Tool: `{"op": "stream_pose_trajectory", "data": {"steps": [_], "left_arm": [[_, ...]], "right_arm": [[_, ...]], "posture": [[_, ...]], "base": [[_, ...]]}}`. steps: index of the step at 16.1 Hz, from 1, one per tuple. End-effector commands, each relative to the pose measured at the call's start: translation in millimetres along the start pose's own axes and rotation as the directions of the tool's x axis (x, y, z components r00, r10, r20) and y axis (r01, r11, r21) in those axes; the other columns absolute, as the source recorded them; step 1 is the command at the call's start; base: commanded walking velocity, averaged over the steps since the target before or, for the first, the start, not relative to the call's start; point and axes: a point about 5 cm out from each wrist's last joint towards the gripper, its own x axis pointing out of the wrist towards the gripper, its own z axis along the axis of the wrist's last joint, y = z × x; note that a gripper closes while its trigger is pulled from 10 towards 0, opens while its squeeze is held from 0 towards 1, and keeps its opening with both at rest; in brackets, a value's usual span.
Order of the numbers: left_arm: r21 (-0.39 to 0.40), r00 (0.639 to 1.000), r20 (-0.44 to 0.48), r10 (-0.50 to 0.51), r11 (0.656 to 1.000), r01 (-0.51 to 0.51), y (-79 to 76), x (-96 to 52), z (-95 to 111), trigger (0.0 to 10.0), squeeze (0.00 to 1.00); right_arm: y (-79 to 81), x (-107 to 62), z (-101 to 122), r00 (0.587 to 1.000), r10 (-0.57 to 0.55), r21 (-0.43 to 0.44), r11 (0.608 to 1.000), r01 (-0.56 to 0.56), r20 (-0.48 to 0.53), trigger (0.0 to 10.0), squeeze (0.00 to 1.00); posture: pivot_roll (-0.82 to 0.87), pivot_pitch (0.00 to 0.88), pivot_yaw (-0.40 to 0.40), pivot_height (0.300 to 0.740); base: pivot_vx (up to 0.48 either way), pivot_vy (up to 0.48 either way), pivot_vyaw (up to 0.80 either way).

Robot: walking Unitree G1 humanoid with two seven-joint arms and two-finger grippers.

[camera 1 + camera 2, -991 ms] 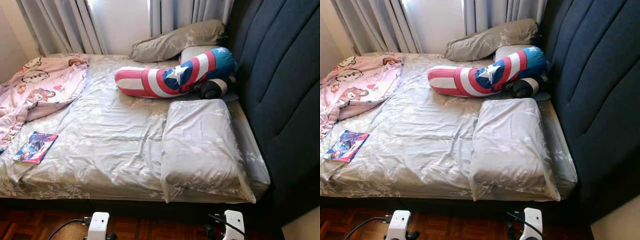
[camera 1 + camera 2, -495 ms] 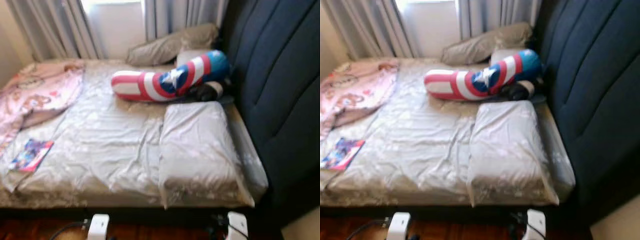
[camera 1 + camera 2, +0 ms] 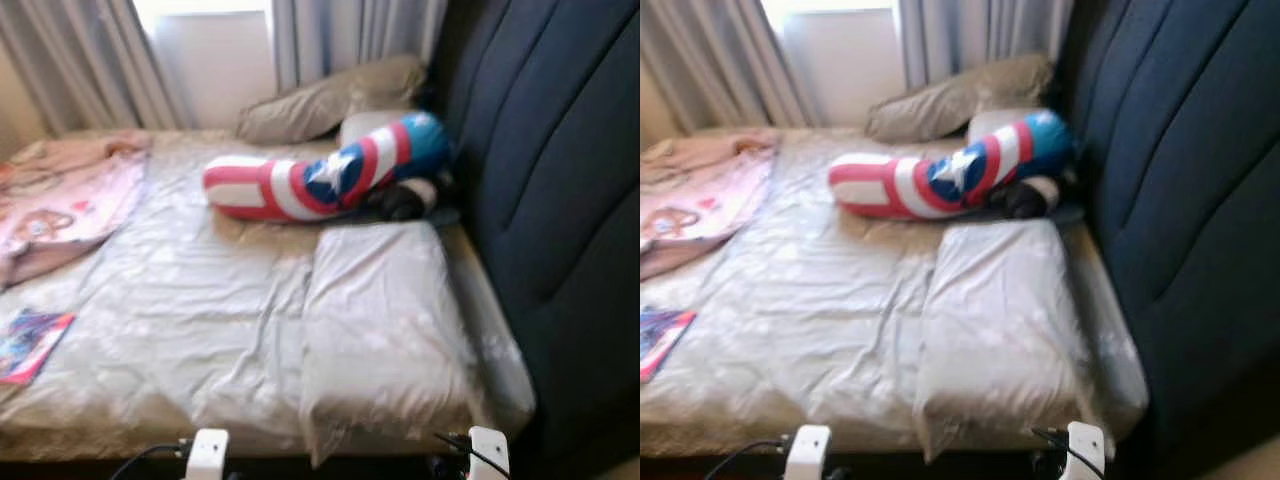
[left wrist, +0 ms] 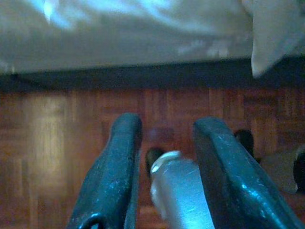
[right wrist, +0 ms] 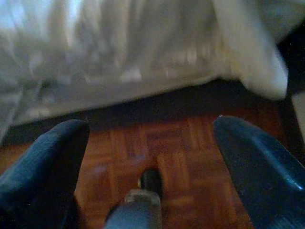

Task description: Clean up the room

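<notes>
A bed with a crumpled grey sheet [image 3: 180, 300] lies in front of me. On it are a grey pillow [image 3: 385, 320] at the near right and a red, white and blue star bolster [image 3: 310, 185] behind it. A dark plush thing [image 3: 400, 200] sits by the bolster, and another grey pillow [image 3: 320, 98] lies at the back. A pink blanket [image 3: 60, 195] is bunched at the left, with a colourful book [image 3: 30, 345] near the left edge. Both arms hang low by the bed's near edge. My left gripper [image 4: 169, 126] and right gripper [image 5: 150, 129] are open over the floor, holding nothing.
A tall dark blue padded headboard [image 3: 560, 200] runs along the right side of the bed. Grey curtains [image 3: 90, 60] and a bright window stand behind it. Wood parquet floor [image 4: 47, 138] lies below the grippers, with a dark gap under the bed frame.
The whole picture has shifted and blurred: the camera has come nearer the bed and turned slightly right. Nothing on the bed has moved, and both arms still hang low.
</notes>
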Motion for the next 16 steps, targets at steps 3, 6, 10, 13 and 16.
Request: {"op": "stream_pose_trajectory", "data": {"steps": [3, 6, 10, 13, 16], "left_arm": [[0.023, 0.999, -0.026, 0.022, 0.999, -0.022, 9.2, -3.0, -8.0, 10.0, 0.00], [0.013, 1.000, -0.026, 0.017, 1.000, -0.017, 7.8, -2.8, -7.9, 10.0, 0.00], [-0.004, 1.000, -0.018, 0.013, 1.000, -0.013, 7.1, -2.2, -5.8, 10.0, 0.00], [-0.010, 1.000, -0.012, 0.012, 1.000, -0.012, 7.1, -1.9, -4.1, 10.0, 0.00], [-0.014, 1.000, 0.001, 0.006, 1.000, -0.006, 6.8, -1.5, -1.3, 10.0, 0.00]], "right_arm": [[10.4, 0.8, -2.9, 1.000, 0.029, -0.007, 1.000, -0.029, -0.007, 10.0, 0.00], [10.8, 0.7, -3.2, 0.999, 0.033, -0.008, 0.999, -0.033, -0.006, 10.0, 0.00], [12.2, 1.1, -0.7, 0.999, 0.041, 0.002, 0.999, -0.041, 0.010, 10.0, 0.00], [11.2, 1.3, 0.3, 0.999, 0.036, 0.004, 0.999, -0.036, 0.012, 10.0, 0.00], [12.2, 1.5, 0.9, 0.999, 0.043, -0.005, 0.999, -0.043, 0.010, 10.0, 0.00]], "posture": [[0.00, 0.000, -0.018, 0.740], [-0.01, 0.000, -0.017, 0.740], [-0.01, 0.000, -0.017, 0.740], [-0.01, 0.000, -0.017, 0.740], [0.00, 0.000, -0.018, 0.740]], "base": [[0.000, 0.000, 0.00], [0.000, 0.000, 0.00], [0.061, 0.000, 0.00], [0.250, 0.000, 0.00], [0.262, 0.000, 0.00]]}}
